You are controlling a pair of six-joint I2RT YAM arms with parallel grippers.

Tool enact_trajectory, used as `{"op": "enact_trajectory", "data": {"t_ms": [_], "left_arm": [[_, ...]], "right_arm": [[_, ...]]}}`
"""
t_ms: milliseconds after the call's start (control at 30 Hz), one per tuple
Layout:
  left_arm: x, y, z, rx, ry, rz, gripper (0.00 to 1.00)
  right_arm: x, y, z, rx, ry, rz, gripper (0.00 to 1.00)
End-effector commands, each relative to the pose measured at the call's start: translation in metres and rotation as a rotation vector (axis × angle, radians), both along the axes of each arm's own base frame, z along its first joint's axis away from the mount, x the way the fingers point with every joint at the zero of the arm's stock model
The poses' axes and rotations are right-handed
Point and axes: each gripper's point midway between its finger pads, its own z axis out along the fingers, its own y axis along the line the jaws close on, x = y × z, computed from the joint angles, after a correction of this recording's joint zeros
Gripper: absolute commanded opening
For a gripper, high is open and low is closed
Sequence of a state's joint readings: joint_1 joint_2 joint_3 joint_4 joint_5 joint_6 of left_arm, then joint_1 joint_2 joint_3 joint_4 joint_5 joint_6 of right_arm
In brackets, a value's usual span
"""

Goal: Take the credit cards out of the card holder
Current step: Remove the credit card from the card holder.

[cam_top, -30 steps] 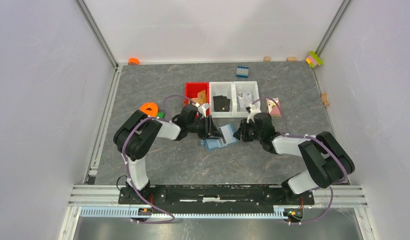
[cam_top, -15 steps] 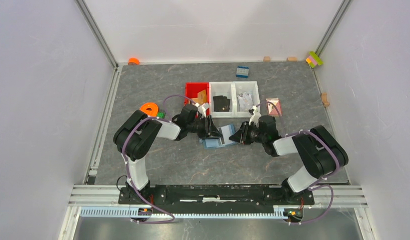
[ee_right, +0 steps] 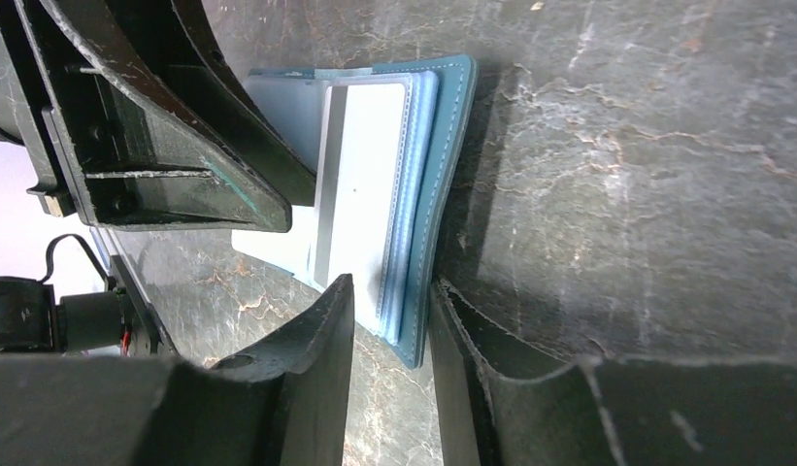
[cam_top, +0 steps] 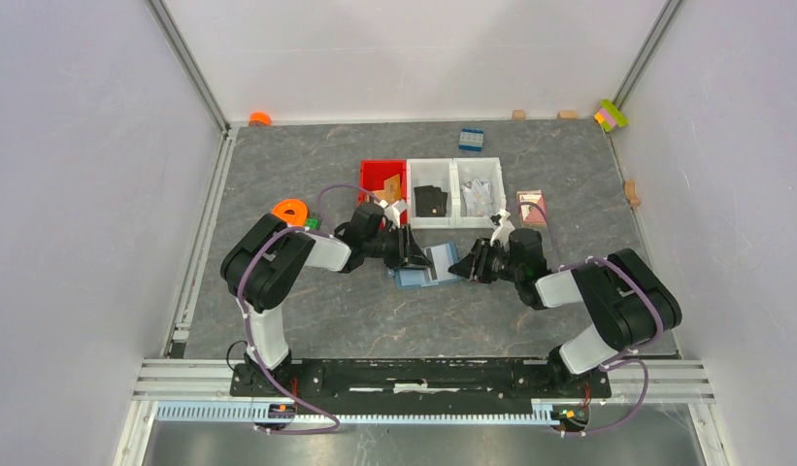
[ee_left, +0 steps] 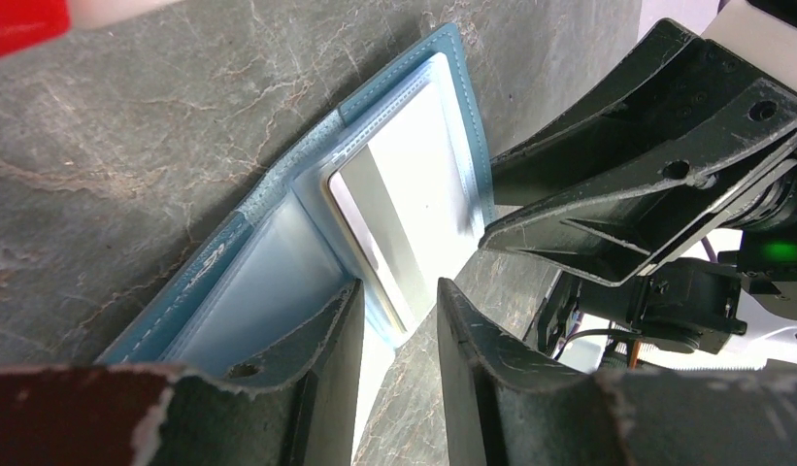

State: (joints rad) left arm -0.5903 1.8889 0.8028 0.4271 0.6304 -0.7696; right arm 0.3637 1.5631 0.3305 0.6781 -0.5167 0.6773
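Note:
The card holder (cam_top: 431, 266) lies open on the table between my two grippers, steel-blue outside and paler blue inside. A silvery credit card (ee_right: 360, 184) sits in its clear sleeve, and the left wrist view shows this card (ee_left: 414, 194) too. My left gripper (ee_left: 399, 284) is open at the holder's left half (ee_left: 249, 291), one finger over the inner leaf. My right gripper (ee_right: 390, 282) is open, its tips on either side of the near corner of the holder's right edge (ee_right: 443, 175). From above, the left gripper (cam_top: 418, 260) and the right gripper (cam_top: 459, 267) face each other across the holder.
Behind the holder stand a red bin (cam_top: 373, 175) with a tan card, a white bin (cam_top: 417, 219) with a black card and another white bin (cam_top: 496, 175) with silvery pieces. An orange ring (cam_top: 290, 210), a packet (cam_top: 532, 207) and a blue brick (cam_top: 471, 139) lie around.
The right gripper's jaws have widened and its wrist has shifted a little to the right and turned. The left gripper and the card holder have stayed where they were.

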Motion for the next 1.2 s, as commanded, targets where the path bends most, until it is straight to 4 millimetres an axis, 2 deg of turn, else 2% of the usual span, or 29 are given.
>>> {"op": "enact_trajectory", "data": {"t_ms": [0,233,367,500,733,933,1033,1167], "left_arm": [[0.003,0.0,-0.001,-0.003,-0.006,0.002,0.4],[0.002,-0.001,-0.001,-0.003,-0.006,0.0,0.39],[0.002,-0.001,-0.001,-0.003,-0.004,-0.002,0.39],[0.002,-0.001,-0.001,-0.005,-0.004,-0.003,0.39],[0.002,-0.002,-0.001,-0.012,-0.004,-0.009,0.37],[0.001,-0.003,-0.001,-0.016,0.0,-0.016,0.29],[0.001,-0.004,-0.001,-0.018,0.003,-0.02,0.25],[0.001,-0.005,-0.001,-0.022,0.002,-0.025,0.25]], "right_arm": [[0.009,-0.006,0.01,0.03,-0.046,-0.042,0.38],[0.007,-0.002,0.007,0.051,-0.027,-0.023,0.19],[0.002,0.011,0.004,0.074,0.004,0.042,0.19],[0.001,0.015,-0.005,0.038,0.028,0.063,0.11],[0.0,0.019,-0.011,-0.008,0.034,0.088,0.1],[-0.001,0.024,-0.017,-0.055,0.038,0.116,0.1],[-0.004,0.03,-0.019,-0.073,0.039,0.146,0.1],[-0.008,0.039,-0.023,-0.097,0.046,0.188,0.1]]}}
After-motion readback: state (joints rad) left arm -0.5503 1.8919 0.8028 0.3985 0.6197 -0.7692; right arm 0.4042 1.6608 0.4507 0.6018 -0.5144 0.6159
